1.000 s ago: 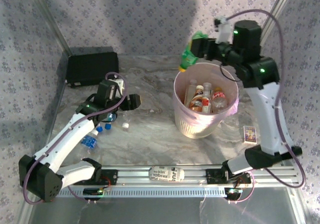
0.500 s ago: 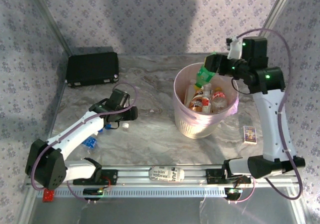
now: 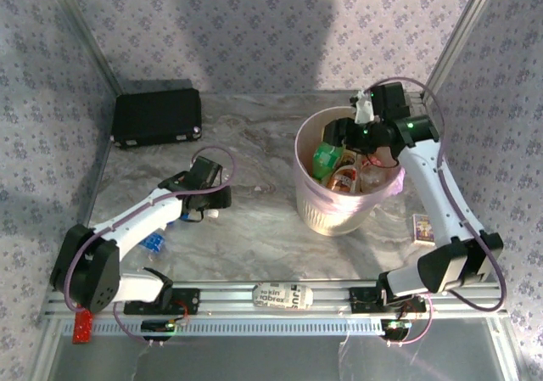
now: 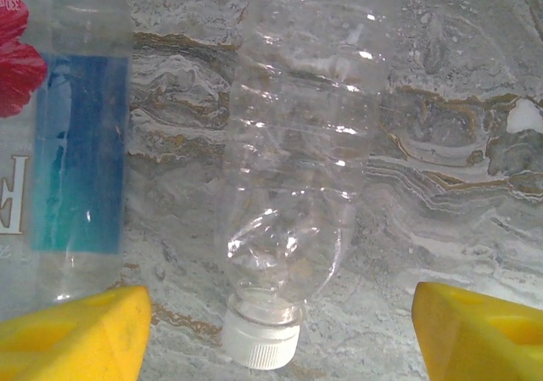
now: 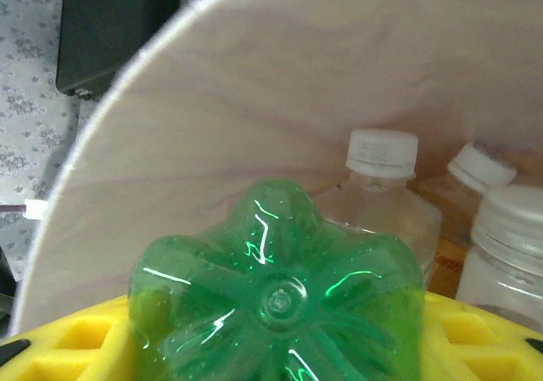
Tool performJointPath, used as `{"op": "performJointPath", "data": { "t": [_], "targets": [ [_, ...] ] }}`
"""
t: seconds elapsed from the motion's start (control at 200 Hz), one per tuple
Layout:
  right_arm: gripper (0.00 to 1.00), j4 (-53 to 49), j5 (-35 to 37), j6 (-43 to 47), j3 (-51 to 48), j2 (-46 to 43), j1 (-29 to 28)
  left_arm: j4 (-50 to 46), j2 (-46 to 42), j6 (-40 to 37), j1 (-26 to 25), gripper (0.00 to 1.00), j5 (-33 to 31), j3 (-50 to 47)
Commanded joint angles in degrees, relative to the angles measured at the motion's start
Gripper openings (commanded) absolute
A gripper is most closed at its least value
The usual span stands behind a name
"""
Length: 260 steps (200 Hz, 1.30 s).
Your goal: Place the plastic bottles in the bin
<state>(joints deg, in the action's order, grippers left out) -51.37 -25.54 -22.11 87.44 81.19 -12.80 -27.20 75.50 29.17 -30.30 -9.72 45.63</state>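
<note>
Dropping step on the right: right gripper (image 3: 343, 137) clamps the green bottle (image 3: 325, 159) near its base, neck pointing down into the mouth of the bin (image 3: 307, 196), above bottles already inside (image 3: 370, 167), so the next move looks like letting go and lifting clear. Left gripper (image 4: 278, 334) sits low over the table (image 4: 458, 143), fingers wide either side of a clear bottle (image 4: 293, 169) with a white cap (image 4: 261, 347), not touching. It should close on it, minding the blue-labelled bottle (image 4: 76, 160) just beside.
</note>
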Motion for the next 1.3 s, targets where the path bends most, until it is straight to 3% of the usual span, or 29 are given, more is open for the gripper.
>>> {"op": "performJointPath", "data": {
  "t": [0.0, 0.145, 0.4, 0.54, 0.62, 0.82, 0.969, 1.154, 1.294],
  "targets": [
    [0.53, 1.35, -0.69, -0.57, -2.35, 0.64, -0.21, 1.42, 0.82, -0.21, 0.64, 0.79, -0.37, -0.25],
    [0.57, 1.55, -0.04, -0.22, -3.94, 1.93, -1.05, 2.19, 2.06, -0.34, 0.95, 0.77, -0.30, -0.63],
    [0.87, -3.90, 4.93, 2.07, 3.71, 0.52, -1.10, 2.70, 3.73, -0.87, 0.97, 0.76, -0.57, -0.59],
    [0.89, -8.17, 7.49, 3.90, 9.33, -0.93, 0.58, 2.77, 4.24, -1.04, 1.12, 0.75, -0.87, -0.55],
    [0.85, -8.62, 8.43, 4.59, 11.06, -1.40, 1.11, 2.77, 4.70, -1.17, 1.18, 0.72, -1.12, -0.54],
    [0.60, -5.65, 8.61, 4.86, 10.16, 0.68, -3.51, 3.07, 5.24, -1.32, 1.40, 0.68, -1.45, -1.03],
    [0.57, -3.05, 9.86, 4.88, 8.44, 3.97, -6.85, 4.16, 5.33, -1.39, 1.45, 0.66, -1.04, -1.55],
    [0.50, -0.72, 14.94, 3.62, 2.51, 4.60, -7.18, 4.97, 5.96, -1.13, 1.50, 0.64, -1.09, -2.34],
    [0.50, 1.05, 14.52, 2.60, -2.53, 3.38, -7.01, 5.62, 6.28, -1.13, 1.52, 0.64, -1.09, -2.95]
  ]
}}
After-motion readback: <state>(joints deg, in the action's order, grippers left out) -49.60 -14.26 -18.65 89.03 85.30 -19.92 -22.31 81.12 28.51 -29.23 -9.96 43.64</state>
